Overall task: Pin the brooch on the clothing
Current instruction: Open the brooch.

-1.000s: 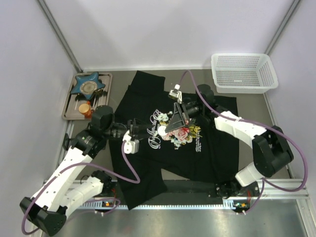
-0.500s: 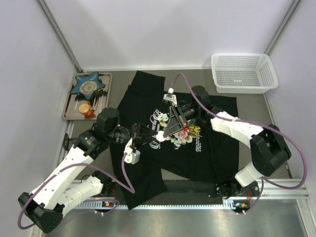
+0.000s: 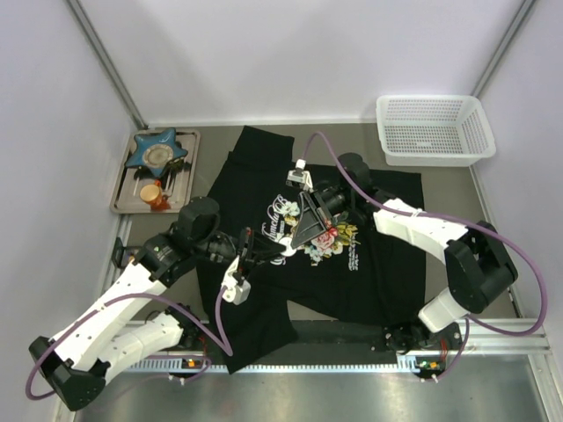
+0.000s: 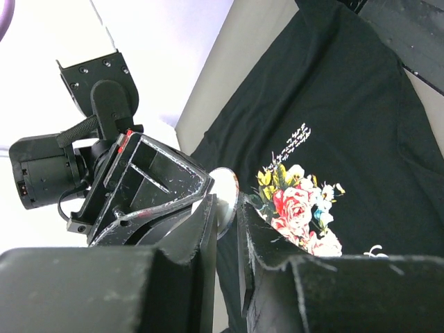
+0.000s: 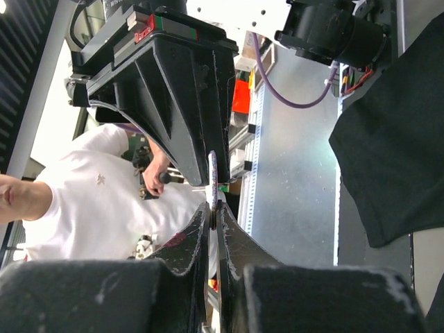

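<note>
Grey table [image 3: 215, 145]: black T-shirt [image 3: 352, 281] spread at centre; white basket [image 3: 431, 98] far right; metal tray [image 3: 129, 192] far left, apparently flat.

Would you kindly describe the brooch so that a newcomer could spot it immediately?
Start at the black short-sleeved T-shirt with the pink-rose print spread mid-table. Just above that print, the right arm's hand pinches a small pale round brooch by its edge. It is the only light disc there, tiny against the dark cloth.
</note>
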`<state>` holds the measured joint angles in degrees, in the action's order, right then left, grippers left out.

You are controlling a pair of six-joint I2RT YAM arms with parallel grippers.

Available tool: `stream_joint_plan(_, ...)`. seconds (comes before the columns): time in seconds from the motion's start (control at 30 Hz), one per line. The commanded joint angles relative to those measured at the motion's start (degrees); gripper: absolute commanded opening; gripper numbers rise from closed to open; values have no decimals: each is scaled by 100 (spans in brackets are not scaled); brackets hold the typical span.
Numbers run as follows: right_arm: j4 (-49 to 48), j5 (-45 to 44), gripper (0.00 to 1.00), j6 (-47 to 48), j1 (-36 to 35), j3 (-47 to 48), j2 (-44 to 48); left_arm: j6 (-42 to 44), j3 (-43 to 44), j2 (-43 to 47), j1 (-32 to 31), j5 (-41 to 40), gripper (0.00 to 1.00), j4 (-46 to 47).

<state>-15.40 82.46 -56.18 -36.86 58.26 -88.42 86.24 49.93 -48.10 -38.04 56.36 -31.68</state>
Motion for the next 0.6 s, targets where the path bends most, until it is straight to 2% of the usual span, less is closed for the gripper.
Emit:
stream_joint_plan(0.0, -131, 166, 0, 20, -190, 239, 27, -44, -18, 46, -45, -160, 18, 197)
stream_joint_plan(0.1, 10, 192, 0, 134, -190, 238, 36, -151, -106, 125, -45, -283, 22, 364)
stream_joint_plan(0.33, 98, 227, 0, 178, -190, 274, 9, -151, -159, 204, -45, -424, 22, 399)
stream_joint_plan(0.57, 133, 271, 0, 187, -207, 274, -17, -177, -265, 327, -45, -556, 31, 575)
